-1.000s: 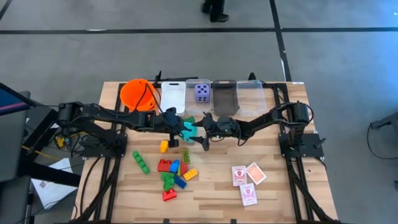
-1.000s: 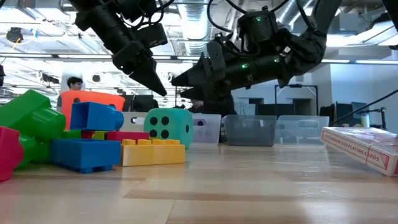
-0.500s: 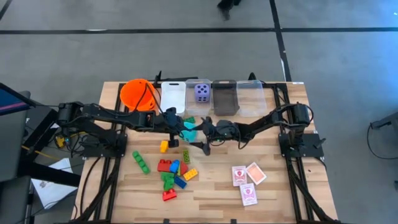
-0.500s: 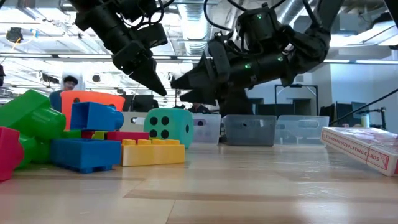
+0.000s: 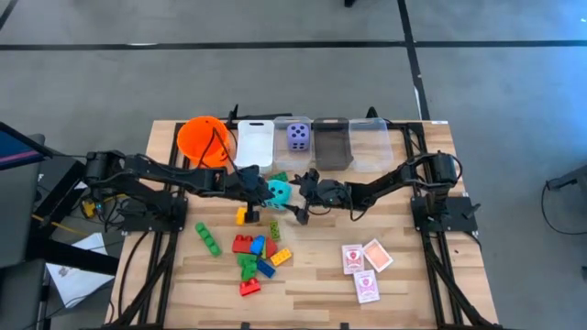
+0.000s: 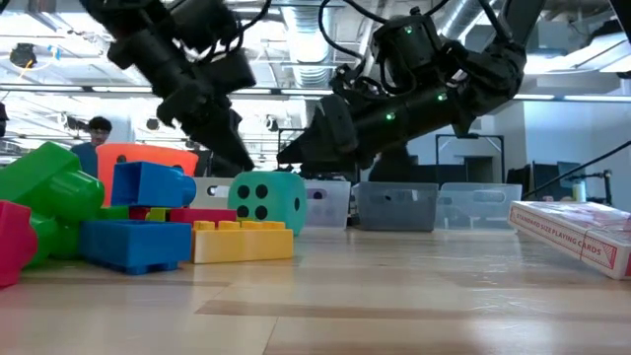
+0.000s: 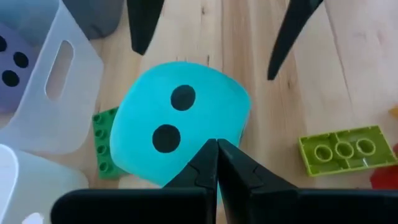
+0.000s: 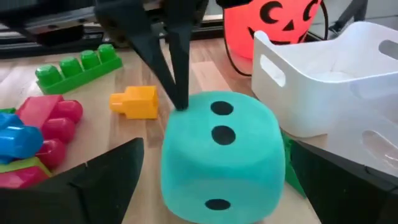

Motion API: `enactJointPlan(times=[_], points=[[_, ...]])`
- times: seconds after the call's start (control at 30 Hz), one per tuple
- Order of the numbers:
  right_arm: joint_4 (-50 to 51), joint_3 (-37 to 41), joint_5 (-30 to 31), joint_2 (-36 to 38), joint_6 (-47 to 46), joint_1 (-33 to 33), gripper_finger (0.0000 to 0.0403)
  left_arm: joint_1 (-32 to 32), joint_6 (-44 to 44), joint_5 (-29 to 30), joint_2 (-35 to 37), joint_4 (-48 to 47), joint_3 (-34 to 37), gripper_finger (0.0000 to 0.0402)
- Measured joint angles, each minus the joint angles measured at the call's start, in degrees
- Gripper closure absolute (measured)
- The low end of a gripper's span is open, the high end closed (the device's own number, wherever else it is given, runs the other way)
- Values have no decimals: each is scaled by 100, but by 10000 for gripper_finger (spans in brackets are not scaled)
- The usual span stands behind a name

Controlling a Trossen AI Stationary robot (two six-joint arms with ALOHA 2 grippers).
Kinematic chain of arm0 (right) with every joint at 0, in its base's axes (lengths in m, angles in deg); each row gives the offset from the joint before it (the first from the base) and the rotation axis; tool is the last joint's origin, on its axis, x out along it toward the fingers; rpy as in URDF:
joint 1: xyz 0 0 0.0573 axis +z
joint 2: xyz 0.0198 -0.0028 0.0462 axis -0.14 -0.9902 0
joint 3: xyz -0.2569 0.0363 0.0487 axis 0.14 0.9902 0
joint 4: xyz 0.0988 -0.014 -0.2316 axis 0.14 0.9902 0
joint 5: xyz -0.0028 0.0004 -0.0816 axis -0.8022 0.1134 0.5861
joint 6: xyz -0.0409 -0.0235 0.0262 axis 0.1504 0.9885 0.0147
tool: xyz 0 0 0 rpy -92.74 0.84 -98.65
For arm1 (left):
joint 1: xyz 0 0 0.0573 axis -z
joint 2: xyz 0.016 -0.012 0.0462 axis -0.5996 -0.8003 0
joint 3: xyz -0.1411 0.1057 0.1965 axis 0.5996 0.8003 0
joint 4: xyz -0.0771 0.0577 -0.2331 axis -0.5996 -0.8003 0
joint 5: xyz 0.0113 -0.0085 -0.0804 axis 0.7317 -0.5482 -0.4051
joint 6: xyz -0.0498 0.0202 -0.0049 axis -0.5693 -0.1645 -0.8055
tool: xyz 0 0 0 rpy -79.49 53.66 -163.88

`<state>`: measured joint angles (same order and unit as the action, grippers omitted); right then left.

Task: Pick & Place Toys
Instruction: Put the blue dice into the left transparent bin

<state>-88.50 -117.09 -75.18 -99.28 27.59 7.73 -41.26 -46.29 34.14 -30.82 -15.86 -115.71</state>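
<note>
The teal dotted die sits on the table in front of the bins; it also shows in the low view. My left gripper is shut, its tips at the die's left upper edge. My right gripper is open; its fingers stand on either side of the die without touching it. A purple die lies in a clear bin. Coloured bricks lie in a pile near the front, and a yellow brick lies apart. The playing cards lie at the front right. My left gripper's shut fingertips meet the teal die's upper edge on the side toward the table's left. The fingers slant down from the upper left. The die rests flat on the table.
The orange bucket, a white bin, a grey bin and a clear bin stand in a row at the back. A green brick lies beside the die, and a lime brick lies near it.
My left gripper has gone down toward the teal die, still shut, until its tips reach the die's upper edge. My right gripper has dropped a little lower around the die. The die has stayed where it was.
</note>
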Motion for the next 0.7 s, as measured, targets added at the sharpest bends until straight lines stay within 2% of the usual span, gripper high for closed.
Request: enactJointPlan(times=[0.17, 0.33, 0.7], points=[[101, 0, 28, 0, 0, -13, 5, -110, 1, -37, 24, 731, 402, 401], [129, 0, -4, 0, 0, -2, 4, -134, 4, 28, -6, 1171, 494, 399], [272, 0, -4, 0, -50, -98, 3, -114, 8, 42, -7, 1361, 496, 399]])
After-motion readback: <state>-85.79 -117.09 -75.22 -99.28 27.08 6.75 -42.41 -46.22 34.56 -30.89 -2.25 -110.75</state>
